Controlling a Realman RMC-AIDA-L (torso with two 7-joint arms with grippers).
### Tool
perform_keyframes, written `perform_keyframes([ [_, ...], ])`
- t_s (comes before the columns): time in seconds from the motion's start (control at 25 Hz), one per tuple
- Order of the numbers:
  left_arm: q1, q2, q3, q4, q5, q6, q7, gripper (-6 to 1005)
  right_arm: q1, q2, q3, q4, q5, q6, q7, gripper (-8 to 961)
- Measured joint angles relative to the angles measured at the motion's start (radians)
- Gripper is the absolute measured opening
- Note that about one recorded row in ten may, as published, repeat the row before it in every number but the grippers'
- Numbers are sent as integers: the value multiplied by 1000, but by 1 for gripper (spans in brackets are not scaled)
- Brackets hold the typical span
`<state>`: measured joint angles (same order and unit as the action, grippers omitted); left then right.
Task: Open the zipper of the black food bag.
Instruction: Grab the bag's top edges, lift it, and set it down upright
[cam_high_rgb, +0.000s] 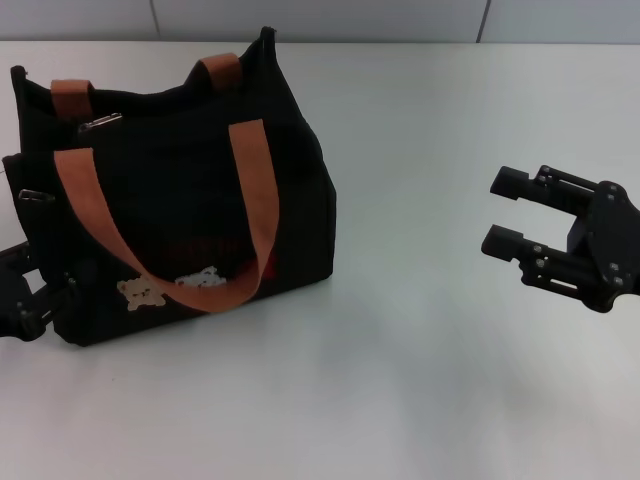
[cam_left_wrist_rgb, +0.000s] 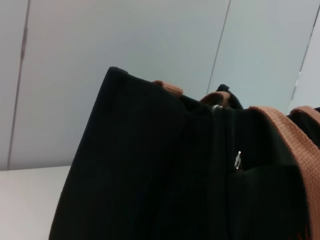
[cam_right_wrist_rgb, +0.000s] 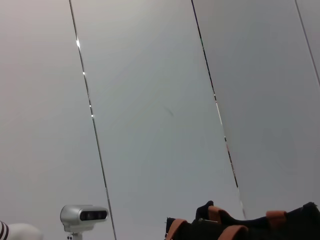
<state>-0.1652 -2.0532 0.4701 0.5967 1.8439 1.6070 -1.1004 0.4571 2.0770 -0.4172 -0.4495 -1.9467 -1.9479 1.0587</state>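
Observation:
The black food bag (cam_high_rgb: 180, 210) stands upright on the left of the white table, its bear patch and red lettering facing me. One orange-brown handle (cam_high_rgb: 160, 225) droops over that face. The zipper runs along the top edge, and a small silver pull tab (cam_high_rgb: 100, 123) shows near the top left. My left gripper (cam_high_rgb: 25, 295) sits low against the bag's left end, partly hidden by it. The left wrist view is filled by that end of the bag (cam_left_wrist_rgb: 150, 175), with a silver tab (cam_left_wrist_rgb: 238, 160). My right gripper (cam_high_rgb: 503, 212) hovers open and empty, well to the right of the bag.
The white table (cam_high_rgb: 400, 380) stretches in front of and to the right of the bag. In the right wrist view the bag's top (cam_right_wrist_rgb: 250, 227) shows far off against a panelled wall, with a small grey camera (cam_right_wrist_rgb: 82, 215) on a stand.

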Motion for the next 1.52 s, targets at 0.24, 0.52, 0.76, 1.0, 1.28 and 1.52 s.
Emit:
perform_keyframes([
  [0.24,0,-1,1,0,0,14,1,372,-1,0,0,0,0,0,0,675],
  [0.52,-2,-1,1,3,0,19,1,293,-2,0,0,0,0,-3,0,675],
  [0.76,-6,1,1,6,0,34,1,247,-3,0,1,0,0,-7,2,675],
  [1.0,-9,2,1,9,0,45,2,204,-3,0,2,0,11,-9,6,674],
  [1.28,-10,2,1,9,0,62,12,149,-3,0,2,0,12,-11,7,674],
  [1.52,-11,2,1,9,0,68,13,118,-4,0,2,1,12,-11,8,674],
])
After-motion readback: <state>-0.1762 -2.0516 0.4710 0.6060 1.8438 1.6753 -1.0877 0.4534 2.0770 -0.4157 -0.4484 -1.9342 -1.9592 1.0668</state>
